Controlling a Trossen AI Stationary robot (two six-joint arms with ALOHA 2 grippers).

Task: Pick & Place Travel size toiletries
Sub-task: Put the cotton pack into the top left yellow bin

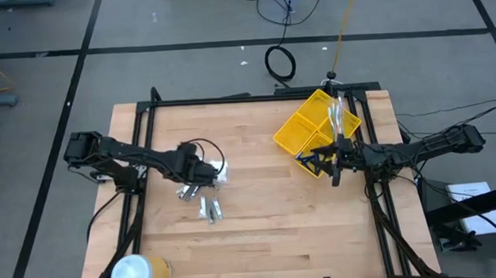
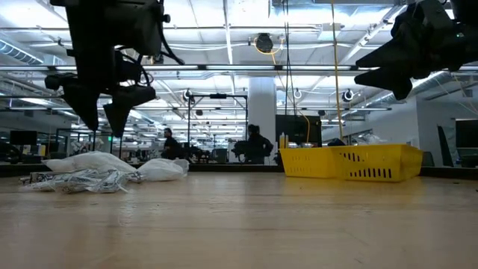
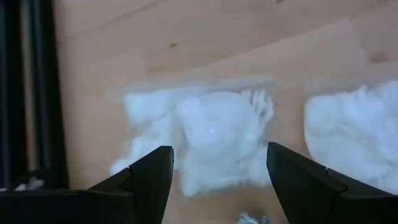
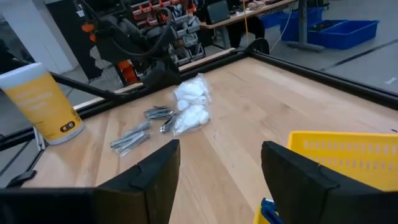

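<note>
Wooden table (image 1: 270,231) holds white packets (image 3: 217,140) beneath the left arm's open jaws; right jaws open too.

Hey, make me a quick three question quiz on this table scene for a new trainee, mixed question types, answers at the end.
1. True or false: the left claw is closed on a white packet.
2. Multiple choice: the right claw is nearest to: A) the yellow bin, B) the silvery tubes, C) the big cylinder.
3. Fill in: the big cylinder stands near the table's ____ corner in the high view.

Key:
1. False; it is open above the packet, its fingers apart on either side.
2. A.
3. Lower left.
</note>
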